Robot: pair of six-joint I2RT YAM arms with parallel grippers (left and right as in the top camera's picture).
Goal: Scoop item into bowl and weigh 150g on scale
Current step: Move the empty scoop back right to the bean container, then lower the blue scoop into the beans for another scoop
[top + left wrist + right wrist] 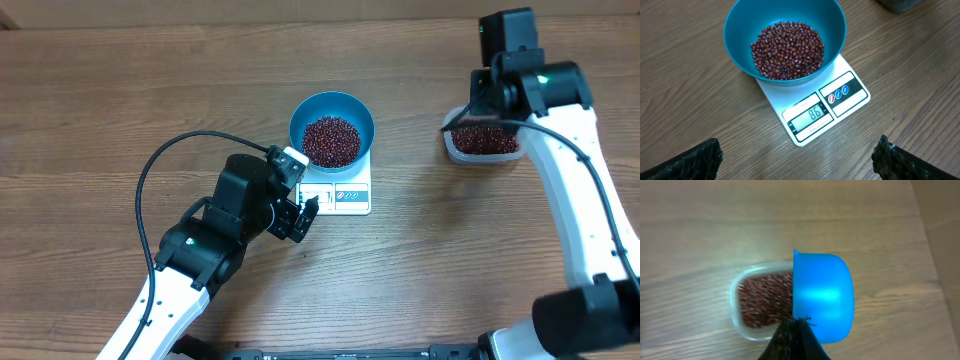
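Two arms: your left one comes in from the near-left of the wooden table (100, 80); your right one runs up the right side to the far-right corner.
Your left gripper (800, 165): jaws spread wide apart with nothing between them. Its black fingers (695, 162) sit in the bottom corners of the wrist view, and it hangs just short of the display edge of the scale.
Your right gripper (794, 327): pinched together on the handle end of the scoop (822, 297).
Held scoop: small and bright blue, with its smooth outer shell turned toward the wrist camera. It lies over the right part of the tub; you cannot tell from these views whether it touches what is beneath it.
Clear tub (737, 315): plastic with rounded corners, at the far right of the table and well apart from the scale, with red-brown beans inside.
Blue bowl (737, 30): upright on the scale. It covers the far part of the platform and leaves the display edge free.
Red-brown beans (787, 50): a loose heap in the bottom of the bowl, well below the rim.
White scale (777, 97): flat on the table near the middle. Its display (812, 114) reads 86, and a panel with three small round marks sits just beside it.
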